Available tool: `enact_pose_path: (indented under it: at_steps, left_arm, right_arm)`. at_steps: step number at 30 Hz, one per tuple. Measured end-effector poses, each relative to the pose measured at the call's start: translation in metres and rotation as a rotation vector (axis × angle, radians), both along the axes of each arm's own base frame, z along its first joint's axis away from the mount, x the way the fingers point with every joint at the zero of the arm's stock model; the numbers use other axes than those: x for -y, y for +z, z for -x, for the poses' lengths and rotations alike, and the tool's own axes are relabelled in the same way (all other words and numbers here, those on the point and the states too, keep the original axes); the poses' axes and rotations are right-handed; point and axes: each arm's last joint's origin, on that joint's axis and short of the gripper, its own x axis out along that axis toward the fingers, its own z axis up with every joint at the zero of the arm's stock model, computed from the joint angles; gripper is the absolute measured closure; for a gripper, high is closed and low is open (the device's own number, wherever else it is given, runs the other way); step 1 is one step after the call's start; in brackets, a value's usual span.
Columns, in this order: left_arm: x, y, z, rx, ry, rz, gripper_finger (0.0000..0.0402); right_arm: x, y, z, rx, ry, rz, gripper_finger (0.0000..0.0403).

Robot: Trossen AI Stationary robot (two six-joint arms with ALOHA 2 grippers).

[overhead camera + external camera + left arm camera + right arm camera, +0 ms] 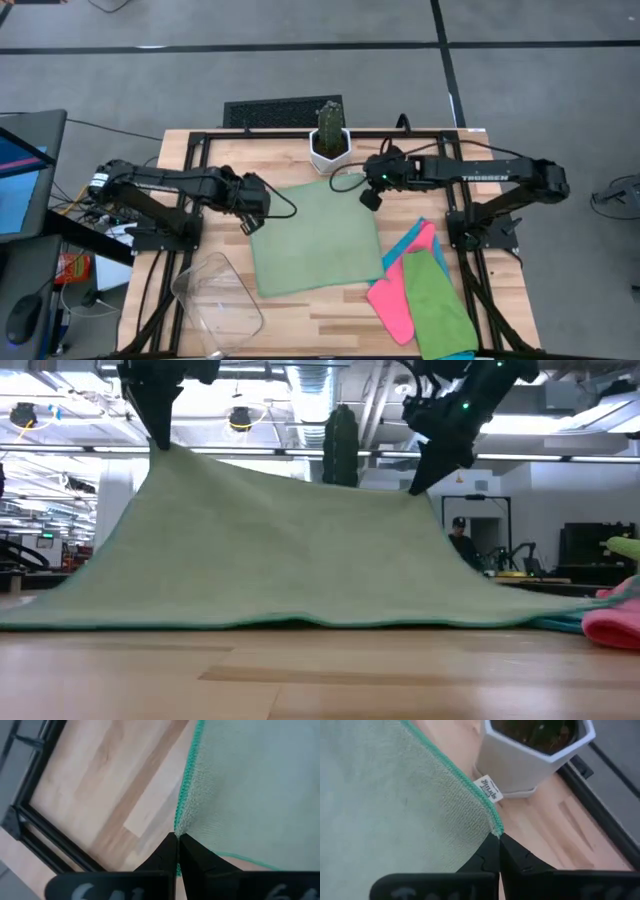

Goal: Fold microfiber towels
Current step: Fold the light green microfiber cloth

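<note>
A light green microfiber towel [315, 235] is spread in the middle of the table, its two far corners lifted, its near edge [300, 622] lying on the wood. My left gripper [248, 222] is shut on the towel's far left corner. My right gripper [372, 198] is shut on its far right corner. A pile of pink, green and blue towels [425, 295] lies at the near right. My left gripper pinches the towel's far left corner [178, 829] between its two fingers, from above, pointing down. The corner is lifted and the cloth slopes down from it to the table. My right gripper pinches the towel's far right corner [496, 827] between its two fingers, from above. A small white label [489, 788] sits on the hem close by. The corner is lifted; the cloth sags a little between the two grippers.
A white pot with a cactus [329, 140] stands at the far edge, close to my right gripper. A clear plastic bin [215, 300] stands at the near left. Black frame rails [190, 150] run along the table's sides.
</note>
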Motion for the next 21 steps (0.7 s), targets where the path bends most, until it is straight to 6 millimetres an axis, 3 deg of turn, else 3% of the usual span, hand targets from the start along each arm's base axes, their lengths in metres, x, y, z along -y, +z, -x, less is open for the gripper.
enact_pose_path:
  at_steps: [8, 14, 21]
  left_arm:
    - [-0.01, 0.001, -0.001, -0.001, 0.015, -0.051, 0.0401]
    - [0.006, 0.001, -0.006, 0.078, 0.0, -0.006, 0.0401]
    - [0.027, -0.01, -0.005, 0.088, -0.029, 0.019, 0.0401]
  right_arm:
    - [0.002, 0.01, 0.009, 0.019, -0.003, 0.012, 0.0378]
    - [-0.023, 0.013, 0.014, 0.005, 0.056, -0.021, 0.0374]
    - [-0.058, -0.001, 0.005, -0.047, 0.162, -0.044, 0.0377]
